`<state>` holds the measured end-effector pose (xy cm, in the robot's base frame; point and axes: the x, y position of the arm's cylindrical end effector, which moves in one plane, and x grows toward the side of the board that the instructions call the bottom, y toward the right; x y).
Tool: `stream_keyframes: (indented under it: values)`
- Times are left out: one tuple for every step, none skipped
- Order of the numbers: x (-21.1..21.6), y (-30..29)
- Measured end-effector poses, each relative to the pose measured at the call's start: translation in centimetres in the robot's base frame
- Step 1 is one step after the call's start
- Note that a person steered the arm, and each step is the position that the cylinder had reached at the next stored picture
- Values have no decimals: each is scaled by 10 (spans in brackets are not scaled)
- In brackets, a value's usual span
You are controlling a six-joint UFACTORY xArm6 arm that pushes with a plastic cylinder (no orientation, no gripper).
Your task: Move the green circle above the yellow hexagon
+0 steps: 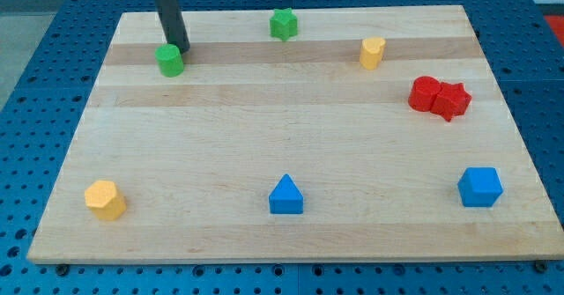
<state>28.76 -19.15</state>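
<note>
Green circle: upper left of the wooden board.
My tip: bare rod end, grasping nothing, touching the circle's upper right edge.
Yellow hexagon: lower left, well apart from the circle.

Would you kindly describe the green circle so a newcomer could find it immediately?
Look at the wooden board's top-left area, where the dark rod comes down. The green circle sits right at my tip. Unlike the green star further right, it is round.
</note>
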Motion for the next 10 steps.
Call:
stream_keyframes:
  values:
    - [15,-18]
    - [35,-31]
    - [56,-34]
    - [57,-23]
    - [58,-8]
    - [76,-8]
    - [100,-8]
    - [126,-8]
    - [149,-8]
    - [168,-8]
